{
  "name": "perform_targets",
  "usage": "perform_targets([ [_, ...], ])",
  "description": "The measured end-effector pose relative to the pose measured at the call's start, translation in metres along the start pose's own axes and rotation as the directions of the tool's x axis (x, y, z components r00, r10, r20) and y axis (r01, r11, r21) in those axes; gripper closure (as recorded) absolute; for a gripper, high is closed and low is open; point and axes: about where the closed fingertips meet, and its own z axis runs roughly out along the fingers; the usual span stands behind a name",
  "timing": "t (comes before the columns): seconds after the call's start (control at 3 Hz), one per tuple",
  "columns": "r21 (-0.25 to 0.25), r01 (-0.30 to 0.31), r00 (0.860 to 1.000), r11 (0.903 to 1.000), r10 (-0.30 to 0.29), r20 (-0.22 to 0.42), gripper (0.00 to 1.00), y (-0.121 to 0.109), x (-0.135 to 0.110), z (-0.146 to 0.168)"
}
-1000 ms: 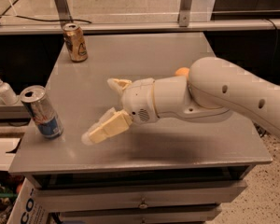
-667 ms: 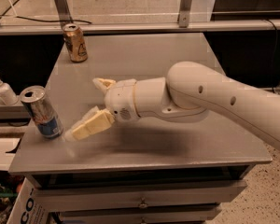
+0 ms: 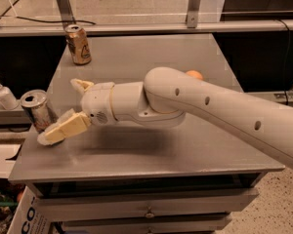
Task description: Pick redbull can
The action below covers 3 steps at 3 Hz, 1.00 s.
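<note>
The redbull can [image 3: 35, 110] stands upright at the left edge of the grey table [image 3: 195, 150]. It is slim and silver with a shiny top; its lower part is hidden behind my near finger. My gripper [image 3: 67, 108] is open, just right of the can. Its near finger [image 3: 63, 129] reaches in front of the can's base and its far finger [image 3: 81, 85] lies behind and to the right. The can is not between the fingers. My white arm [image 3: 210, 106] stretches across the table from the right.
A shorter gold-brown can [image 3: 79, 44] stands at the table's far left. An orange ball [image 3: 194, 74] peeks out behind my arm. A soap bottle [image 3: 4, 94] stands on a ledge left of the table. A cardboard box [image 3: 31, 213] sits on the floor at the lower left.
My arm has moved left across the table, bringing the open gripper close to the redbull can. The cans have not moved.
</note>
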Motion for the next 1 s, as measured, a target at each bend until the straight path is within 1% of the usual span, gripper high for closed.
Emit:
perform_targets([
  [0.33,-0.021,0.004,0.999,0.9998,-0.003,0.052,0.0,0.007,-0.012,0.017],
  [0.67,-0.04,0.001,0.996,0.9992,0.002,0.088,0.0,0.017,-0.021,0.029],
  [1.0,-0.048,0.0,0.994,0.9989,0.006,0.107,0.16,0.023,-0.023,0.032],
])
